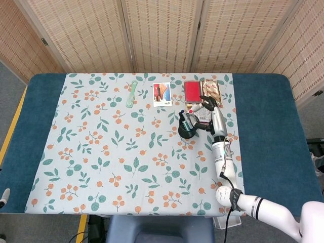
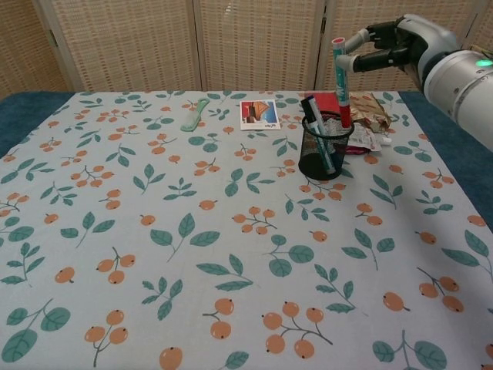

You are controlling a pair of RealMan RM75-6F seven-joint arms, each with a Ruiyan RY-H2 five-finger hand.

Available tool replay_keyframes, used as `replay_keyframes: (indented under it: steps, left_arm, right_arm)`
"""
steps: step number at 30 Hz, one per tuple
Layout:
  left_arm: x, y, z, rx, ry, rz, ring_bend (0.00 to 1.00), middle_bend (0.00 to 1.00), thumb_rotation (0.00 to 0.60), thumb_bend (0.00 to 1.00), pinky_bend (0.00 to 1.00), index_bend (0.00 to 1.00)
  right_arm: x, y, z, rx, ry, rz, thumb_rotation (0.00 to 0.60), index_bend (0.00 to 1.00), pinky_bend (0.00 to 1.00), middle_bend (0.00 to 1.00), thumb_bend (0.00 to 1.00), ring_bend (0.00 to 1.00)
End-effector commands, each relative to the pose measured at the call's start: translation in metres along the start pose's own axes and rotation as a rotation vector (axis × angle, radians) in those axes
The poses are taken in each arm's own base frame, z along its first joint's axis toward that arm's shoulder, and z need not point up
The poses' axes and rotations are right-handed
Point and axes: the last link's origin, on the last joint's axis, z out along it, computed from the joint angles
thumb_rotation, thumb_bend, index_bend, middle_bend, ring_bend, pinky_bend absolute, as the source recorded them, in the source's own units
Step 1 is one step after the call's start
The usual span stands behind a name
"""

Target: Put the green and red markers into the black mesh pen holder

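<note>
Right hand (image 2: 400,46) fingers pinching red marker (image 2: 340,85) near top, upright, red tip at rim of black mesh pen holder (image 2: 323,148), far-right bench area. Green marker (image 2: 321,142) inside. Light, stiff, smooth; upper-barrel pinch suits. Left hand unseen.

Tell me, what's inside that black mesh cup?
The cup holds a green marker leaning inside. The right hand holds a red marker upright, its lower end at the rim. The cup's bottom is hidden.
</note>
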Motion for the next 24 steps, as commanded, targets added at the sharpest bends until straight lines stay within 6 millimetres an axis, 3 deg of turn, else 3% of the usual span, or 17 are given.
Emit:
replay_keyframes:
  steps: [1,5,7,9,12,17,20,24]
  left_arm:
    - [0.002,-0.002,0.0,0.005,0.005,-0.004,0.15,0.3,0.6,0.4,0.29,0.0]
    - [0.002,-0.003,0.0,0.007,0.005,-0.007,0.15,0.3,0.6,0.4,0.29,0.0]
    - [0.002,-0.003,0.0,0.006,0.004,-0.008,0.15,0.3,0.6,0.4,0.29,0.0]
    - [0.003,-0.003,0.0,0.005,0.009,-0.007,0.15,0.3,0.6,0.4,0.29,0.0]
    - [0.003,-0.003,0.0,0.008,0.009,-0.003,0.15,0.3,0.6,0.4,0.29,0.0]
    - [0.0,-0.002,0.002,0.004,-0.002,0.006,0.15,0.3,0.6,0.4,0.29,0.0]
    - [-0.003,0.001,0.004,0.002,-0.003,0.015,0.15,0.3,0.6,0.4,0.29,0.0]
    - [-0.008,0.006,0.005,-0.012,-0.013,0.031,0.15,0.3,0.6,0.4,0.29,0.0]
  right_arm:
    - [-0.017,0.001,0.01,-0.008,-0.02,0.0,0.6,0.63,0.0,0.15,0.33,0.0]
    - [-0.026,0.012,0.015,-0.03,-0.045,-0.035,0.6,0.62,0.0,0.12,0.33,0.0]
    - [-0.028,0.018,0.016,-0.043,-0.061,-0.046,0.6,0.54,0.0,0.09,0.32,0.0]
    - [-0.028,0.023,0.016,-0.05,-0.088,-0.074,0.6,0.3,0.0,0.04,0.31,0.0]
    - [-0.013,0.02,0.009,-0.035,-0.098,-0.114,0.6,0.02,0.0,0.0,0.27,0.0]
    - [0.031,0.0,-0.017,0.034,-0.056,-0.169,0.6,0.0,0.0,0.0,0.25,0.0]
    - [0.066,-0.01,-0.051,0.095,-0.031,-0.277,0.6,0.0,0.0,0.0,0.25,0.0]
    - [0.107,-0.001,-0.107,0.143,-0.046,-0.505,0.6,0.0,0.0,0.0,0.25,0.0]
